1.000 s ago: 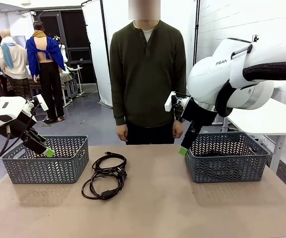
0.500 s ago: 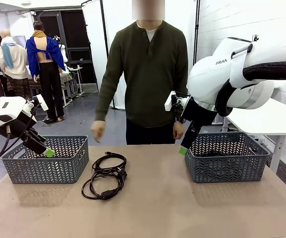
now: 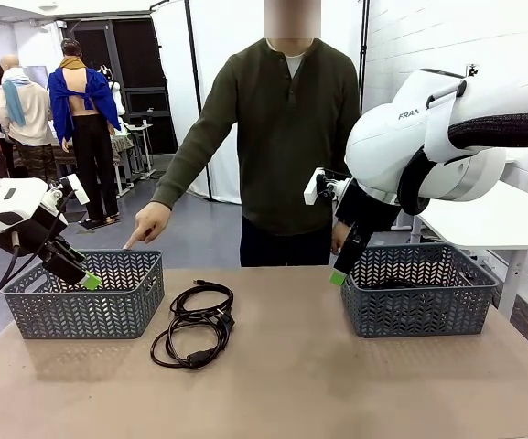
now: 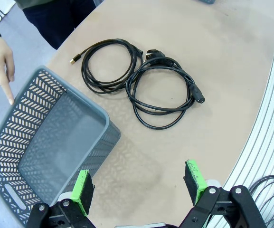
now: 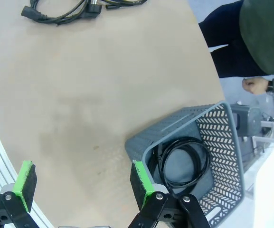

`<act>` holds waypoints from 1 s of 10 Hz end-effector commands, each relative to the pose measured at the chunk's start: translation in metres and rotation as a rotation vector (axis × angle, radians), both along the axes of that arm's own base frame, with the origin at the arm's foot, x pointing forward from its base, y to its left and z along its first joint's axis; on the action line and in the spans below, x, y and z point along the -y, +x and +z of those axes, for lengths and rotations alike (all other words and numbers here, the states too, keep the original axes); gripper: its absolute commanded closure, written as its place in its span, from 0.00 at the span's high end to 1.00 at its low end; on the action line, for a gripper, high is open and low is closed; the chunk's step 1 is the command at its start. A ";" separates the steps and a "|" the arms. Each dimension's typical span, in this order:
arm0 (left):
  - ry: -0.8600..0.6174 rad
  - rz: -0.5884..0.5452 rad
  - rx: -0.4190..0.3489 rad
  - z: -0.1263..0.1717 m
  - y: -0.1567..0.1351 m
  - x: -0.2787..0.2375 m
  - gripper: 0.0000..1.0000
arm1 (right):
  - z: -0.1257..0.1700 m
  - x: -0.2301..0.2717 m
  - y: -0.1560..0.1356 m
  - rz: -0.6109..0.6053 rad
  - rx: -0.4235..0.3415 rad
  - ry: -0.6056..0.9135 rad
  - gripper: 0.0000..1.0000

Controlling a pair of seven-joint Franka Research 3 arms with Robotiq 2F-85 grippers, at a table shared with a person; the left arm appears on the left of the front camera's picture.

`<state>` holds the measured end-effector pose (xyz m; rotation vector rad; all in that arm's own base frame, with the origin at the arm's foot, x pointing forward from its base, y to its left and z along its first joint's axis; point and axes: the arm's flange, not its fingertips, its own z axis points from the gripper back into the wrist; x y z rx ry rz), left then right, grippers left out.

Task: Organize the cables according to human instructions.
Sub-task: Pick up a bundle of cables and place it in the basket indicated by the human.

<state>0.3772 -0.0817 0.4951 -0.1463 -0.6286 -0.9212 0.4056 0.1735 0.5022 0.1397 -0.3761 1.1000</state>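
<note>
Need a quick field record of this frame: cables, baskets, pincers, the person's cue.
loose cables: two black coils, touching, lying between the baskets
left basket: grey, open-weave walls
right basket: grey, one coiled cable inside
person's hand: index finger pointing down at the left basket
left pincer: open, empty, above the left basket's rim
right pincer: open, empty, beside the right basket's corner

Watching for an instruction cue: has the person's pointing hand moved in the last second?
Yes. The pointing hand has swung from beside the person's hip out and up, now above the far rim of the left basket.
</note>
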 end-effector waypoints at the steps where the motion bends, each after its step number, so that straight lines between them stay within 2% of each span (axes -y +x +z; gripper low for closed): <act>1: -0.003 -0.005 -0.004 -0.001 0.001 -0.002 1.00 | -0.001 0.001 0.001 -0.007 0.007 -0.003 1.00; 10: -0.003 -0.005 -0.004 -0.001 0.001 -0.002 1.00 | -0.001 0.001 0.001 -0.007 0.007 -0.003 1.00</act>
